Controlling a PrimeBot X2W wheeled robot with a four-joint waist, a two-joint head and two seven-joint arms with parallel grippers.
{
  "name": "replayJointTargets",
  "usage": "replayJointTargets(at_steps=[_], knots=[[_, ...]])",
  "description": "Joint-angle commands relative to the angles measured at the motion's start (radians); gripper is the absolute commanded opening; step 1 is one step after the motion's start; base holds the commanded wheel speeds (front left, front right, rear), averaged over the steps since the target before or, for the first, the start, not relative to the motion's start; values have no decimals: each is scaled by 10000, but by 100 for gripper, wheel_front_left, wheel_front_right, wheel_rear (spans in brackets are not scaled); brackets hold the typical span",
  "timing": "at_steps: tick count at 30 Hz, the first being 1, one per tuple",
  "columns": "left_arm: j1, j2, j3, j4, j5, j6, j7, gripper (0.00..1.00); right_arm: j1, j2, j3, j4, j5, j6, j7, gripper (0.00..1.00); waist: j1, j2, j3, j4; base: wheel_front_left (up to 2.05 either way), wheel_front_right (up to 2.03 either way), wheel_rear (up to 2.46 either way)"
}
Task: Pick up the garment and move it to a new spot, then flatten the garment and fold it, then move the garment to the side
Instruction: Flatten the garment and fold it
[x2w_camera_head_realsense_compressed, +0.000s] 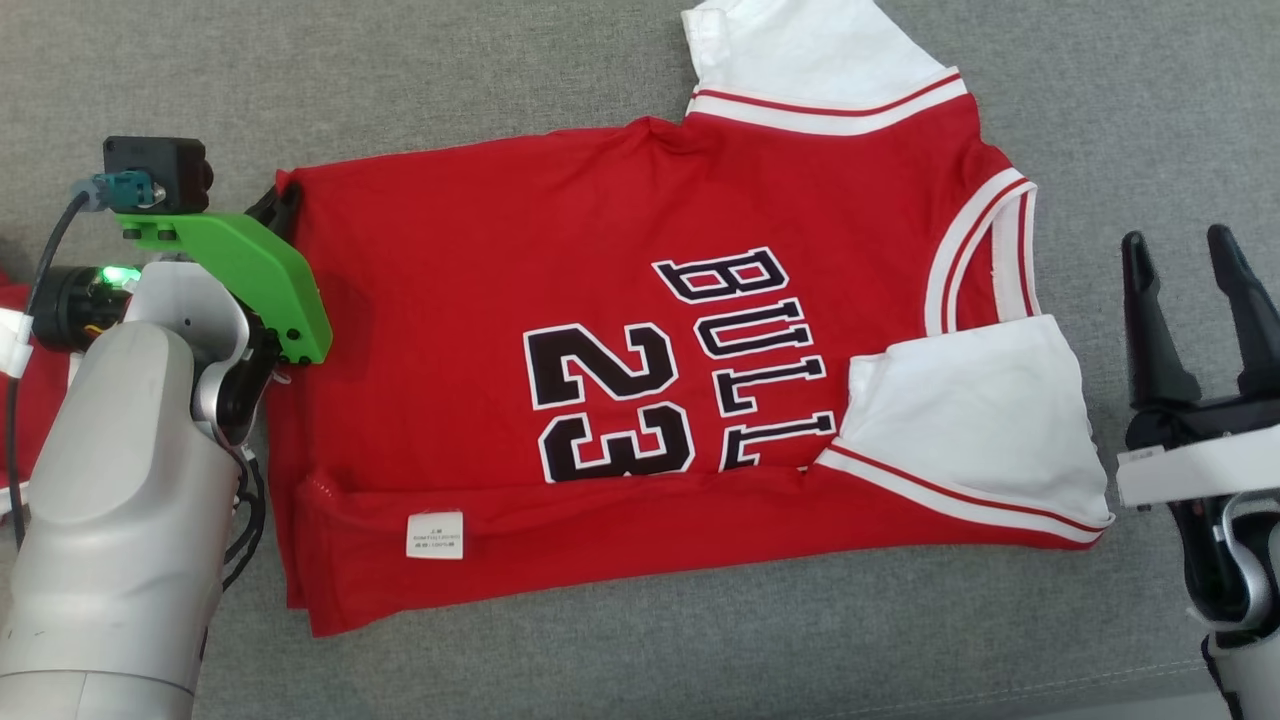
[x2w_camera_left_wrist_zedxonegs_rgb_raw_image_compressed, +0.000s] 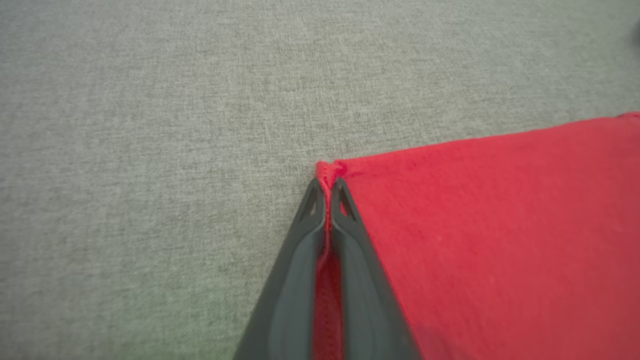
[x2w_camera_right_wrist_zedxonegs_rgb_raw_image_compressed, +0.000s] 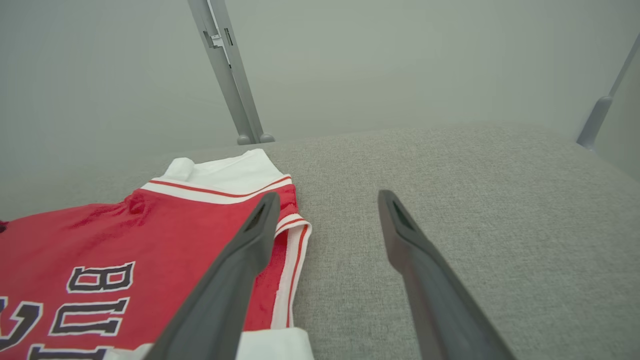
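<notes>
The garment (x2w_camera_head_realsense_compressed: 560, 260) is a red jersey with white sleeves and black "BULLS 23" print, lying spread on the grey fabric surface (x2w_camera_head_realsense_compressed: 620, 660) with its near side folded over, a white label showing. My left gripper (x2w_camera_left_wrist_zedxonegs_rgb_raw_image_compressed: 327, 186) is shut on the garment's (x2w_camera_left_wrist_zedxonegs_rgb_raw_image_compressed: 475, 240) far left hem corner, red cloth pinched between the two dark fingers. In the head view that gripper (x2w_camera_head_realsense_compressed: 280, 205) sits at the jersey's upper left corner, mostly hidden by its green mount. My right gripper (x2w_camera_head_realsense_compressed: 1190, 255) hovers open to the right of the near white sleeve, nothing between its fingers (x2w_camera_right_wrist_zedxonegs_rgb_raw_image_compressed: 260, 225).
Another bit of red and white cloth (x2w_camera_head_realsense_compressed: 15, 330) peeks in at the far left edge behind my left arm. Grey metal frame posts (x2w_camera_right_wrist_zedxonegs_rgb_raw_image_compressed: 227, 70) stand behind the surface's far edge. Bare grey fabric (x2w_camera_right_wrist_zedxonegs_rgb_raw_image_compressed: 450, 165) extends to the right of the jersey.
</notes>
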Motion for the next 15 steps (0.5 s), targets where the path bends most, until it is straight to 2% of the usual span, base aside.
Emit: replayJointTargets(at_steps=[1,9,15], knots=[[-22,-31,-53,257,-102,-9,18,0,-416,-219,30,334,185,-15,-44,100,0,-1,44,62,0,0,0],[-524,-425,-353,338,-96,-74,-321,0,-2716,-1381,1008,2291,1295,-15,291,100,0,-1,565,671,0,0,0],[-994,-814,-646,389,-173,-130,-647,0,-5330,-2011,2509,3800,2361,-15,1029,100,0,-1,1075,1355,0,0,0]])
